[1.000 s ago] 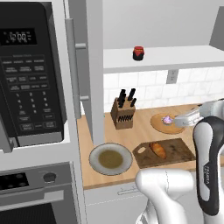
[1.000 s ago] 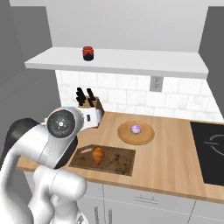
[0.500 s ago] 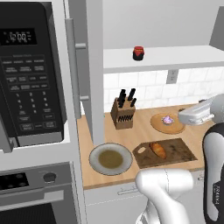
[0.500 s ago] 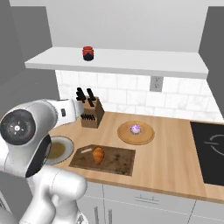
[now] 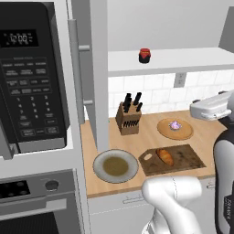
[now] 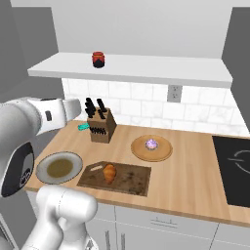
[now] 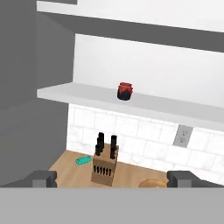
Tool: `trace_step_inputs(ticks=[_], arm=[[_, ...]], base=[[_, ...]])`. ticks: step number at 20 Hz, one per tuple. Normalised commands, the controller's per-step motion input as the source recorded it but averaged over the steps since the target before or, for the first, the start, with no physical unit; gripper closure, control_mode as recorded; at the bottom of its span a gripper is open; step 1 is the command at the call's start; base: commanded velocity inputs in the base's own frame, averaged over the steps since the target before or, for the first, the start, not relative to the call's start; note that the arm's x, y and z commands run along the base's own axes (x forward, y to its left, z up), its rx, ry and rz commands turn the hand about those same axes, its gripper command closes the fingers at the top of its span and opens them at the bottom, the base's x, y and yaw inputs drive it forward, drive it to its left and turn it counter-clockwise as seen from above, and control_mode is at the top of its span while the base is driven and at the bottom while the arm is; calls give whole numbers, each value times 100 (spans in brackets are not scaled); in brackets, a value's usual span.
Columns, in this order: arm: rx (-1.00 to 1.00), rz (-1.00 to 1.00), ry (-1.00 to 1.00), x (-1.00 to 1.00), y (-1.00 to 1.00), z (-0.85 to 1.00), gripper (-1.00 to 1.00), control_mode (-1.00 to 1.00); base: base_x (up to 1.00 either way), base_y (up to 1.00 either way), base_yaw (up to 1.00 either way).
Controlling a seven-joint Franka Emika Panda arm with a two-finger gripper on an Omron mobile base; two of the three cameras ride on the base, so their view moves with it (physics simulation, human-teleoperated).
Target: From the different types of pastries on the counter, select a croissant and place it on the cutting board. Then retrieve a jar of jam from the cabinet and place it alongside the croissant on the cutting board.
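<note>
Your arm has swung up and back over the last second: a second ago the hand sat low beside the round plate, and now it is lifted well above the tabletop (image 6: pixel 195 180), with the camera on the hand looking level at the open cabinet (image 5: pixel 98 68) shelf. Nothing on the tabletop has shifted in that time. The croissant (image 6: pixel 110 173) lies on the cutting board (image 6: pixel 132 179), so you can treat the first half of the task as done; the lift reads as the start of the reach for the jar of jam (image 7: pixel 125 91). That jar stands upright on the pale shelf, near its front edge, above the knife block (image 7: pixel 105 165), and sits a little above the middle of the hand view, so you are roughly lined up but well apart from it. The end effector (image 7: pixel 112 178) is spread wide, its two dark fingertips (image 7: pixel 43 177) far apart at the bottom of the hand view, with nothing between them and nothing touching them: it is released and empty. The pink frosted pastry (image 6: pixel 152 144) rests on the round wooden plate (image 6: pixel 139 149), clear of your path. Expect to raise and advance before you close.
</note>
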Motion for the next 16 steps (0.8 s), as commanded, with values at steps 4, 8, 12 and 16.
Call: trace_step_inputs(ticks=[4, 8, 12, 16], arm=[[0, -1, 0, 0, 3, 6, -100, -100], [0, -14, 0, 6, 2, 44, -100, -100], [-1, -21, -8, 15, 6, 52, -100, -100], [-1, -19, -3, 22, 4, 24, -100, -100]], base=[[0, 0, 0], [0, 0, 0], [0, 0, 0], [0, 0, 0]])
